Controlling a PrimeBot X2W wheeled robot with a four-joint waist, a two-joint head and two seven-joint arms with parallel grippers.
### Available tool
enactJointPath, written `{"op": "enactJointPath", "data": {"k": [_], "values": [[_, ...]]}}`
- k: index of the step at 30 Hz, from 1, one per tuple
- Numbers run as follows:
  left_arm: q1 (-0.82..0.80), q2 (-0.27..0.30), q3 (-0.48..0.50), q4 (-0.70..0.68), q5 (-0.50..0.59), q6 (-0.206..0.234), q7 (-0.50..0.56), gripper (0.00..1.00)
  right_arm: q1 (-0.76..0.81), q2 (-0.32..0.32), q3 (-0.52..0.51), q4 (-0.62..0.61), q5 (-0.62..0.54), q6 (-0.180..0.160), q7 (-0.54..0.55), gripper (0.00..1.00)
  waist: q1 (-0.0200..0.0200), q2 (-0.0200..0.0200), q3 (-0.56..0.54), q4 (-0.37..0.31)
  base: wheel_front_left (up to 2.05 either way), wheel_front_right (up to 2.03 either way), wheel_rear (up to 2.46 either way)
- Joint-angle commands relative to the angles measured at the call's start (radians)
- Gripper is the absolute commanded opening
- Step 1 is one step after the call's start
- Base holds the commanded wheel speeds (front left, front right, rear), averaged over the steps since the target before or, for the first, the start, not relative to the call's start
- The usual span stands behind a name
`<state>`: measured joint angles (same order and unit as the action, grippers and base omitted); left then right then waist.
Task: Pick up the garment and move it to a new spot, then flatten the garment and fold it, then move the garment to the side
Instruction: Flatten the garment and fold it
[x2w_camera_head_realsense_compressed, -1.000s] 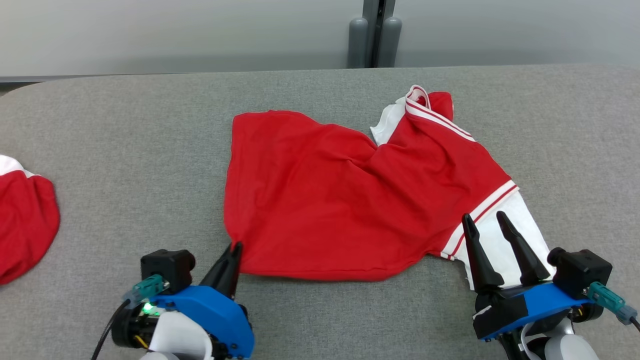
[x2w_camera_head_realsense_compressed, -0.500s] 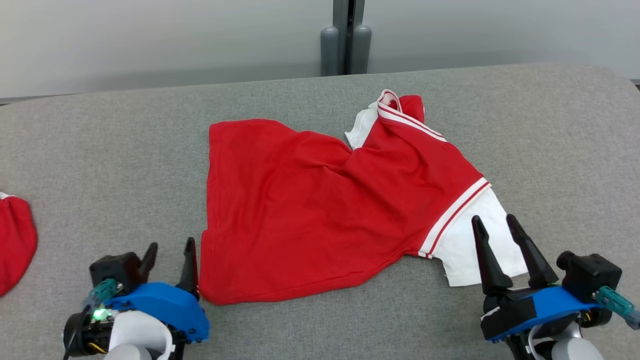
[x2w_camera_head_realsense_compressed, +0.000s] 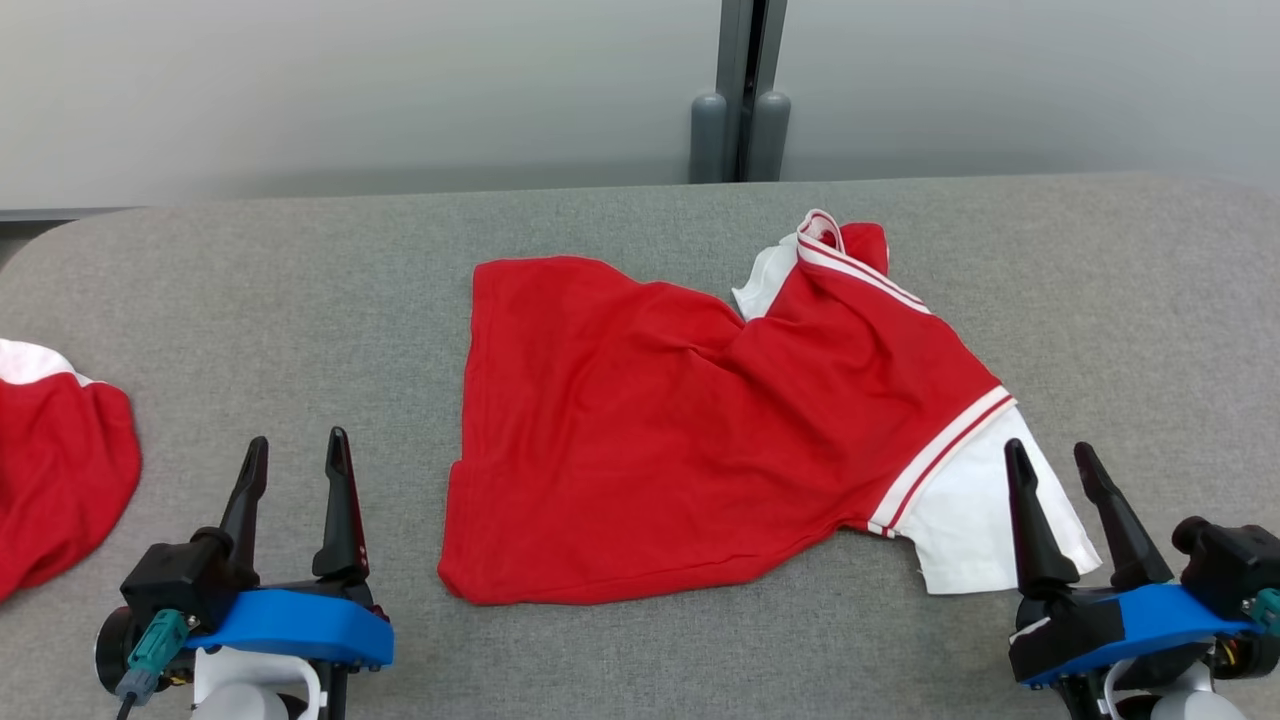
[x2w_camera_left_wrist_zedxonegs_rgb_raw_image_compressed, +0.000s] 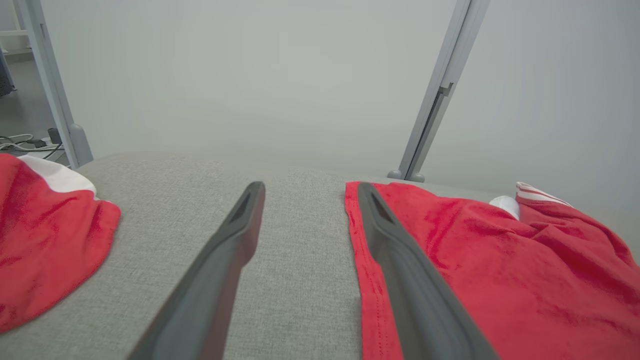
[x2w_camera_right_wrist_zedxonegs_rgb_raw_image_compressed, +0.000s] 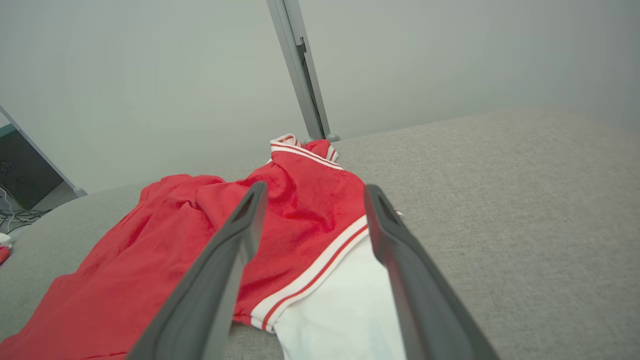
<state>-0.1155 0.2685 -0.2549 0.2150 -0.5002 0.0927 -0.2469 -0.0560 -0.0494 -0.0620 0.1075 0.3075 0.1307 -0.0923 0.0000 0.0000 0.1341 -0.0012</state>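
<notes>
1. Left gripper (x2w_camera_head_realsense_compressed: 297, 437) sits low at the near left of the grey table (x2w_camera_head_realsense_compressed: 250, 280), with its two dark fingers spread apart and holding nothing.
2. Right gripper (x2w_camera_head_realsense_compressed: 1050, 447) sits at the near right, fingers likewise apart and empty. Its tips are over the white sleeve (x2w_camera_head_realsense_compressed: 960, 530), clear of the cloth.
3. Between the two lies the garment (x2w_camera_head_realsense_compressed: 690, 430), a red shirt with white trim, spread out but rumpled in the middle of the table.
4. Its long axis runs crosswise and slightly away from the robot, from the hem (x2w_camera_head_realsense_compressed: 478, 420) at the left to the collar (x2w_camera_head_realsense_compressed: 830, 232) at the far right.
5. The hem's near corner lies just beside the left gripper, to its right. The sleeve lies straight ahead of the right gripper. Each arm therefore has one end of the shirt close by.
6. Folds ridge the middle and the collar end is bunched, so flattening looks unfinished. Drawing the two ends apart seems the likely need.
7. A second garment (x2w_camera_head_realsense_compressed: 55, 470), red and white, lies at the left edge near the left gripper without touching it.
8. A grey post (x2w_camera_head_realsense_compressed: 740, 120) stands behind the table. Bare table is all that separates the left gripper from the hem.
</notes>
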Motion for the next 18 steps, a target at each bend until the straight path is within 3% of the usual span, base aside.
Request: {"op": "enactJointPath", "data": {"k": [1,8,18], "values": [[-0.013,-0.004,0.009,0.002,0.009,-0.005,-0.008,1.00,0.010,-0.002,-0.006,-0.002,0.000,0.000,0.000,1.00,0.0000,0.0000,-0.004,0.001,0.00,0.00,0.00],[0.007,-0.019,0.045,0.009,0.083,-0.072,-0.019,1.00,0.031,-0.002,-0.032,-0.004,-0.017,0.000,0.009,1.00,0.0000,0.0000,-0.039,0.005,0.00,0.00,0.00],[0.026,-0.059,0.079,0.116,0.108,-0.104,-0.019,1.00,0.076,-0.002,-0.036,0.000,-0.050,0.000,0.033,1.00,0.0000,0.0000,-0.108,0.004,0.00,0.00,0.00]]}}
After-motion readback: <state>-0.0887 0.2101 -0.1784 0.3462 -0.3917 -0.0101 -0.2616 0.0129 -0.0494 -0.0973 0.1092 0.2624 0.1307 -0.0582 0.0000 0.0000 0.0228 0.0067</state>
